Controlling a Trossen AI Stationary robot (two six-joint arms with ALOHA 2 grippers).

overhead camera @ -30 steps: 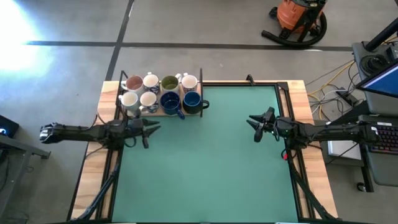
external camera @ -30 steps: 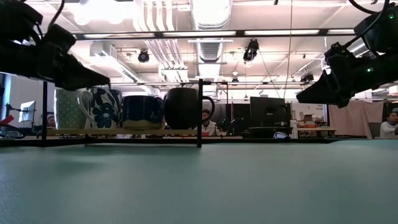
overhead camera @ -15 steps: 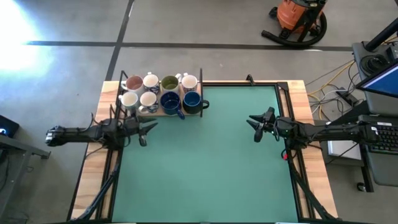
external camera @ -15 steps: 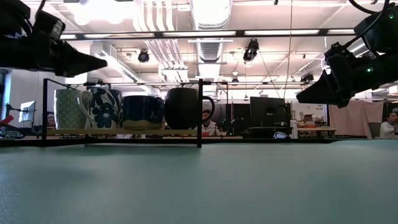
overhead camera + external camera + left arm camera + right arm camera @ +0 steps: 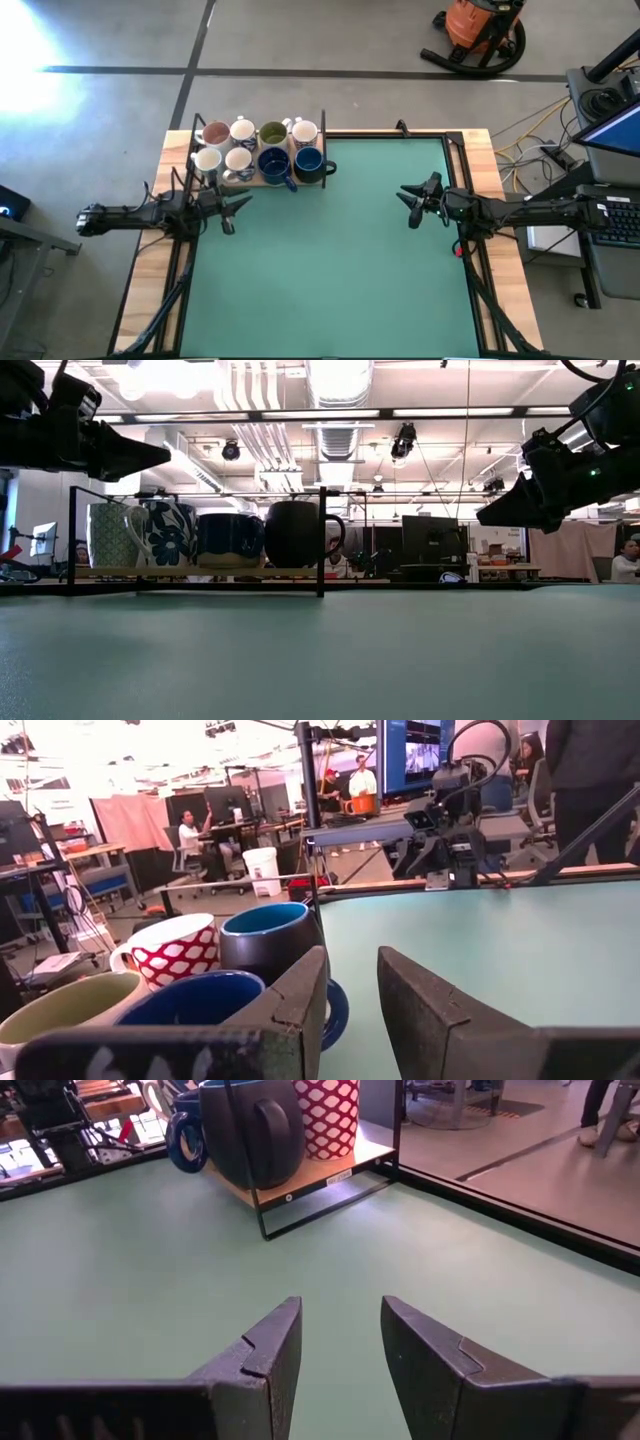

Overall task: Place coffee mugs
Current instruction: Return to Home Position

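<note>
From above, we see all eight coffee mugs [image 5: 258, 148] packed in two rows on the shelf [image 5: 324, 150]. The left gripper [image 5: 238, 213] hovers just in front of the shelf, fingers spread and empty. The right gripper [image 5: 407, 207] waits well apart from it, across the table [image 5: 340, 270], also spread and empty.

At table height, the front row of mugs [image 5: 230, 538] stands upright inside the shelf frame [image 5: 322, 540], and the left gripper [image 5: 150, 458] hangs above it.

The left wrist view looks past parted fingers [image 5: 300, 1000] at a dark blue mug [image 5: 270, 930] and a red-dotted mug [image 5: 175, 945] on the shelf.

The right wrist view shows parted fingers [image 5: 260, 1355] aimed at the shelf board [image 5: 300, 1180].

We judge the mugs rigid, slick-glazed and chippable. The rim wall gives the surest hold, with the handle clear.
</note>
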